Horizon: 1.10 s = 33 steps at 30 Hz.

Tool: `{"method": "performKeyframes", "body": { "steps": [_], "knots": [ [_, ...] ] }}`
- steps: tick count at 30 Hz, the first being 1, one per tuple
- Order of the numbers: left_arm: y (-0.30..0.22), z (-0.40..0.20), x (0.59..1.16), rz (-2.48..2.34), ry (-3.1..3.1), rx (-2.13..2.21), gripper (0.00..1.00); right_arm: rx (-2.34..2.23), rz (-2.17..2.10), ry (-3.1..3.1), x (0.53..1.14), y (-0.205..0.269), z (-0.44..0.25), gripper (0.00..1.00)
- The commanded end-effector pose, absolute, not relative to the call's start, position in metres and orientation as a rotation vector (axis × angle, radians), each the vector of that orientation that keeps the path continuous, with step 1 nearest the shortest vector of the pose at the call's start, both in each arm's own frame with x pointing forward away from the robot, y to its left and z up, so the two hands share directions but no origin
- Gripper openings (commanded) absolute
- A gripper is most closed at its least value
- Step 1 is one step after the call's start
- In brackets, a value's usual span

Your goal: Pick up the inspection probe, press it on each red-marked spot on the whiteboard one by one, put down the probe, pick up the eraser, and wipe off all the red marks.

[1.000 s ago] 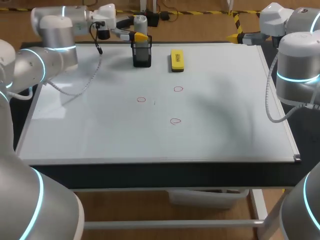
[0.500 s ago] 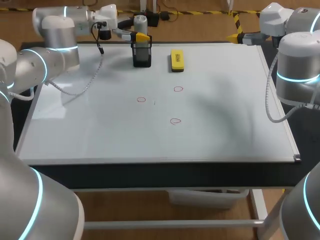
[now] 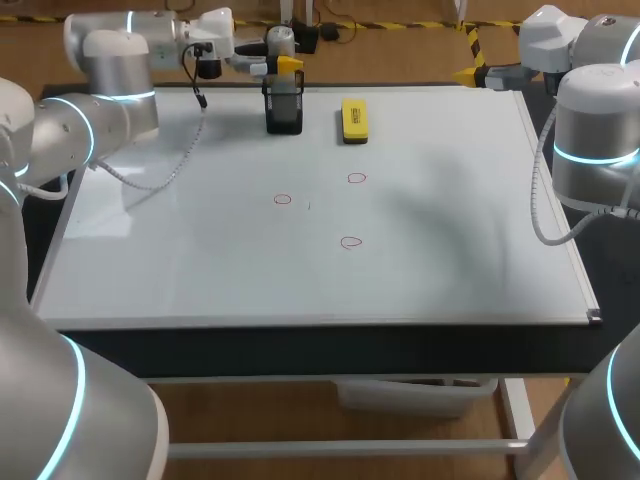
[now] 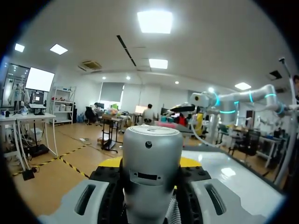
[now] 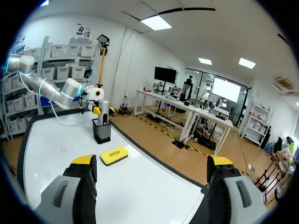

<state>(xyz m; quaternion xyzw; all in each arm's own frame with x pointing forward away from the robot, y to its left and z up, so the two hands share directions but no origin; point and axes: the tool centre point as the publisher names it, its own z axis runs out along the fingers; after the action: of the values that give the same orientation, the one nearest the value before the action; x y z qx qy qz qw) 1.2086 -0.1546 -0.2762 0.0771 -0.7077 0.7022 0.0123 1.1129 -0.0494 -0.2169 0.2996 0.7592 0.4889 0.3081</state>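
Observation:
The inspection probe (image 3: 281, 45), a silver cylinder, stands upright in a black holder (image 3: 284, 110) at the whiteboard's far edge. My left gripper (image 3: 280, 65) is shut on the probe's upper part. In the left wrist view the probe (image 4: 152, 158) fills the gap between the dark fingers (image 4: 105, 179), which press it from both sides. The yellow eraser (image 3: 354, 119) lies flat just right of the holder. Three small red rings (image 3: 282, 199), (image 3: 356, 179), (image 3: 350, 242) mark the middle of the whiteboard (image 3: 450, 220). My right gripper (image 5: 152, 161) hangs open and empty off the far right corner.
The right wrist view looks across the board at the holder (image 5: 101, 131), the eraser (image 5: 114, 155) and my left arm (image 5: 51, 88). The board's raised frame (image 3: 560, 215) runs along the right side. My left arm's cable (image 3: 165, 165) droops over the far left.
My left gripper's fingers have come together around the probe's top. The arm itself has hardly shifted, and the right arm has stayed still.

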Motion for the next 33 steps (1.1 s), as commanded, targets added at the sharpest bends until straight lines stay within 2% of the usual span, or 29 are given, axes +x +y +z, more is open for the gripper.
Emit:
{"method": "performKeyframes", "body": {
  "steps": [1, 33],
  "knots": [
    [-0.153, -0.276, 1.214, 2.154, -2.146, 0.12, 0.0, 0.792, 1.291, 2.01, 1.114, -0.049, -0.217, 1.0],
    [-0.15, -0.225, 1.196, 2.22, -2.146, 0.062, 0.0, 0.792, 1.291, 2.01, 1.114, -0.049, -0.217, 1.0]
  ]
}}
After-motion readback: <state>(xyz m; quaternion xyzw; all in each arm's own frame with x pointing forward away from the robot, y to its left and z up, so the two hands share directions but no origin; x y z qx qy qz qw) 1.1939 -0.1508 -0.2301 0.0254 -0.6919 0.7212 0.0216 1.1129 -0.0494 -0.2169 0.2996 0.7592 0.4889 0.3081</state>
